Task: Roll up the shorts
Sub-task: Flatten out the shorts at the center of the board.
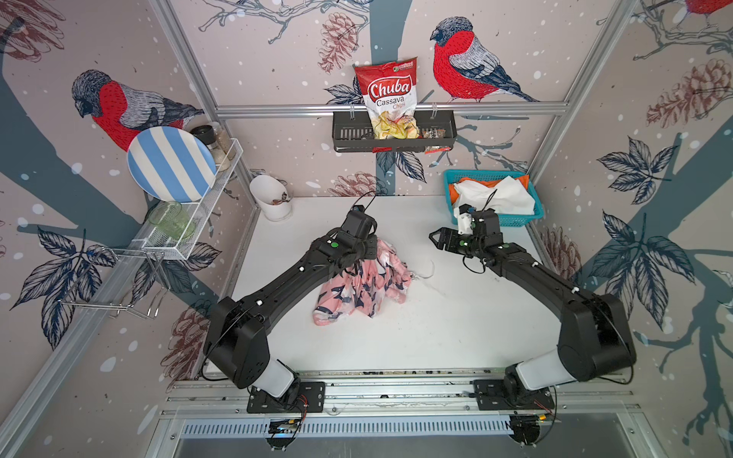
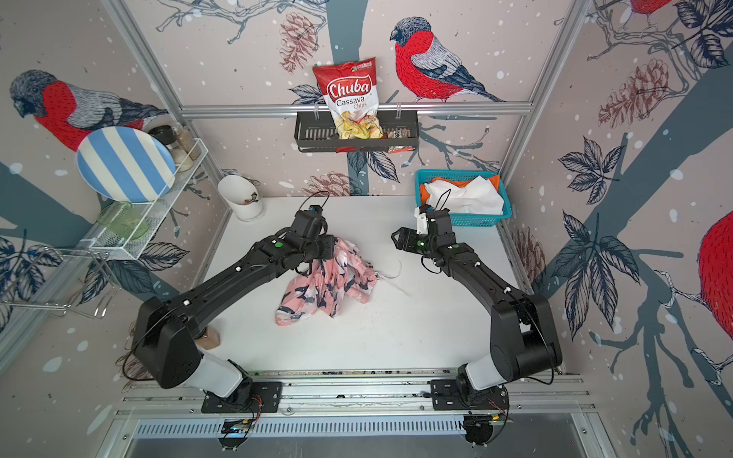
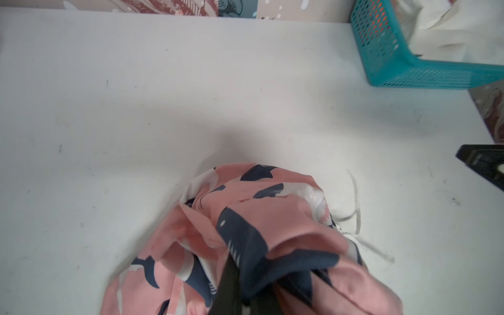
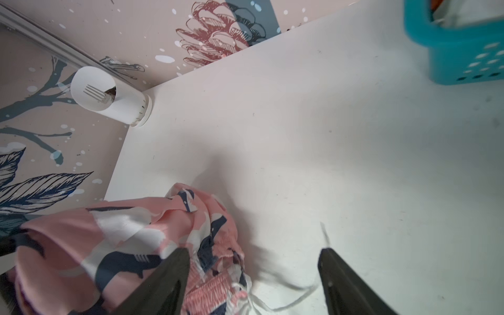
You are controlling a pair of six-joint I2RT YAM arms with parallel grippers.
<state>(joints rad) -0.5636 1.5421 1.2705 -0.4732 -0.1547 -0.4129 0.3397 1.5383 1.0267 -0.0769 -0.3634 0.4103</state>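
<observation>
The pink shorts (image 1: 359, 291) (image 2: 329, 285) with navy-and-white shapes lie crumpled in the middle of the white table. My left gripper (image 1: 367, 253) (image 3: 272, 294) is shut on a bunch of their cloth at the far end and holds it raised. Their white drawstring (image 1: 426, 273) (image 4: 300, 286) trails to the right. My right gripper (image 1: 436, 238) (image 4: 253, 251) is open above the table, right of the shorts, with their elastic waist and drawstring below its jaws. The white shorts (image 1: 499, 194) and orange shorts (image 1: 452, 192) lie in the teal basket (image 1: 484, 173) at the back right.
A white cutlery holder (image 1: 269, 198) stands at the back left corner. On the left wall hangs a wire rack (image 1: 190, 238) with a striped plate (image 1: 170, 164) and a green glass. A black shelf (image 1: 345, 131) with a chips bag is on the back wall.
</observation>
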